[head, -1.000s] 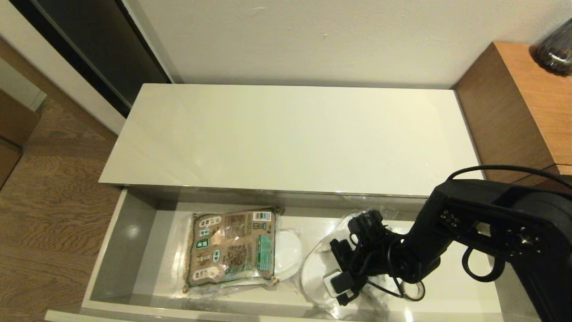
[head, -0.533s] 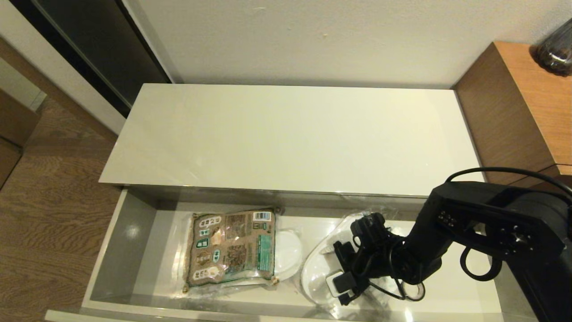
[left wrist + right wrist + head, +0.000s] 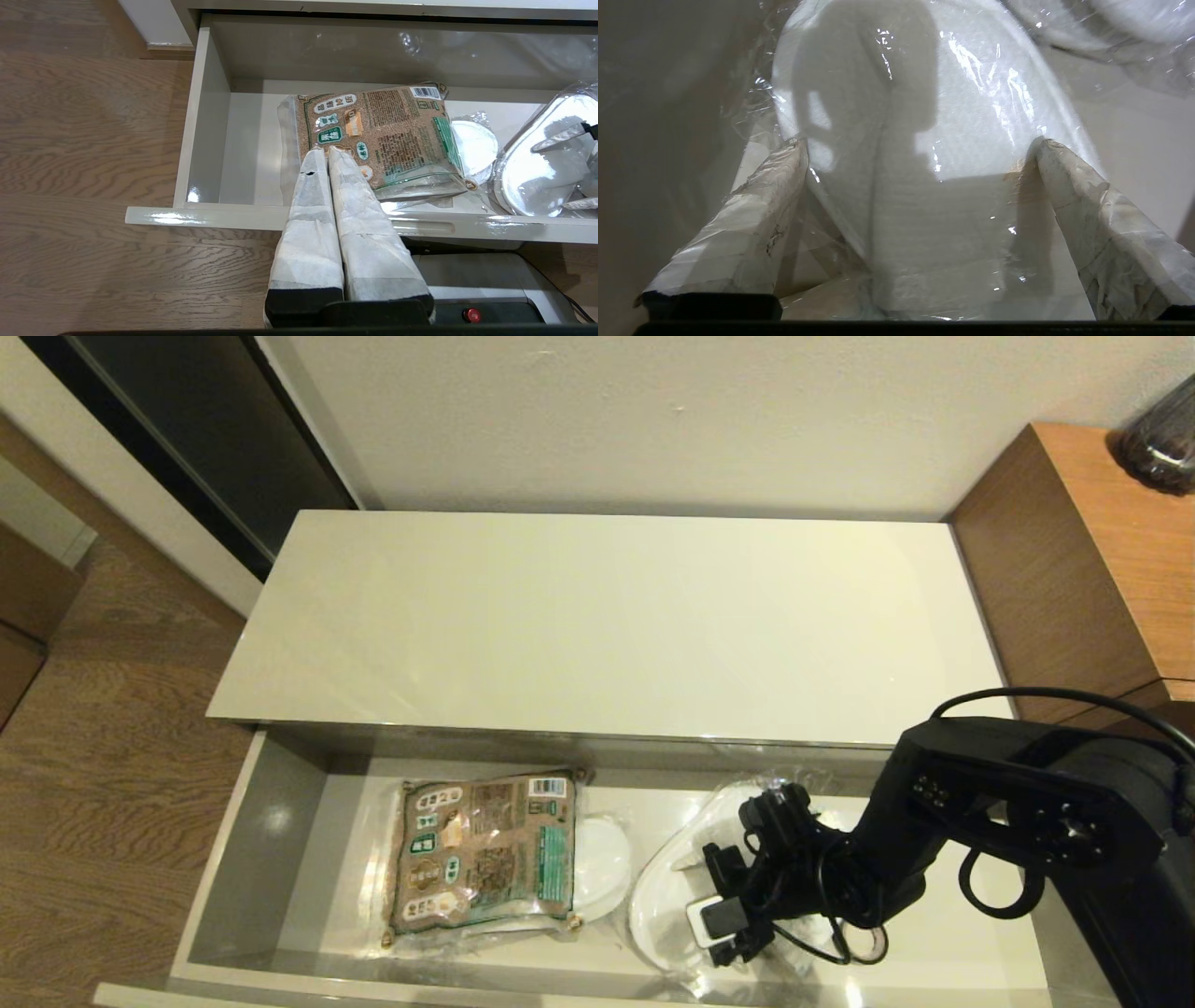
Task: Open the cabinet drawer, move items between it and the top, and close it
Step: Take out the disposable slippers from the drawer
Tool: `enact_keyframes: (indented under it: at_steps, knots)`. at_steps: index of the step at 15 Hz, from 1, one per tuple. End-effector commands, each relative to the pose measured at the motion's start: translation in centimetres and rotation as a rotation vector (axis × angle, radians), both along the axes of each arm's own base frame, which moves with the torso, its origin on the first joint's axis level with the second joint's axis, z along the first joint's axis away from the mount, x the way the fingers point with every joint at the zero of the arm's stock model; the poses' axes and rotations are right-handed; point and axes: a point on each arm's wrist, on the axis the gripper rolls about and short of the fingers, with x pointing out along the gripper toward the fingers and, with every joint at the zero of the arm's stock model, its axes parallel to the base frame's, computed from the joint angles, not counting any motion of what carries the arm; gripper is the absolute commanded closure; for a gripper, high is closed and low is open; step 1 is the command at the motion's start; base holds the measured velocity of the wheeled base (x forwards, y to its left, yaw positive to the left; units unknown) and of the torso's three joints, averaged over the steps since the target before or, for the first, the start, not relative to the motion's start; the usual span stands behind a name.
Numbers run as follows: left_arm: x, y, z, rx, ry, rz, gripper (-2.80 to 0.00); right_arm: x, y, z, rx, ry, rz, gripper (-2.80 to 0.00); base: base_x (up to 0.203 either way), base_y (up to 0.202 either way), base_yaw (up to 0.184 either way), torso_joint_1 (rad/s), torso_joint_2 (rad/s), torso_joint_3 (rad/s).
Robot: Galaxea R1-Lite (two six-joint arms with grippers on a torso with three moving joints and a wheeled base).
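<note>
The cabinet drawer (image 3: 250, 845) stands pulled out below the cream top (image 3: 607, 616). A white slipper (image 3: 658, 905) in clear plastic lies in the drawer's right half. My right gripper (image 3: 698, 907) reaches down onto it. In the right wrist view the right gripper (image 3: 922, 144) is open wide, with one taped finger (image 3: 761, 219) on each side of the slipper (image 3: 971, 116) and the plastic close against them. My left gripper (image 3: 322, 154) is shut on nothing and hangs in front of the drawer's front edge (image 3: 210, 217), out of the head view.
A brown-and-green printed packet (image 3: 481, 849) lies in the drawer's left half, on top of a white rounded thing in clear wrap (image 3: 605, 863). A brown wooden side cabinet (image 3: 1092, 560) stands at the right. Wooden floor lies to the left.
My right gripper has shifted a little to the right over the slipper, still open. Nothing else has moved.
</note>
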Motion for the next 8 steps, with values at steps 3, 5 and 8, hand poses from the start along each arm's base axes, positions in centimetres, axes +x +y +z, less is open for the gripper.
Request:
enact_keyframes:
  at_steps: [3, 5, 8]
  knots:
    - [0.01, 0.00, 0.00, 0.000, 0.001, 0.000, 0.00, 0.08, 0.00, -0.10, 0.005, 0.008, -0.024, -2.80, 0.000, 0.000, 0.000, 0.000, 0.00, 0.000]
    - [0.01, 0.00, 0.00, 0.000, 0.001, 0.000, 0.00, 0.23, -0.04, -0.09, -0.029, -0.016, -0.053, -2.80, 0.000, 0.000, 0.000, 0.000, 0.00, 0.000]
    - [0.01, 0.00, 0.00, 0.000, 0.001, 0.000, 0.00, 0.18, -0.10, -0.09, -0.038, -0.018, -0.066, 0.00, 0.000, 0.000, 0.000, 0.000, 0.00, 0.000]
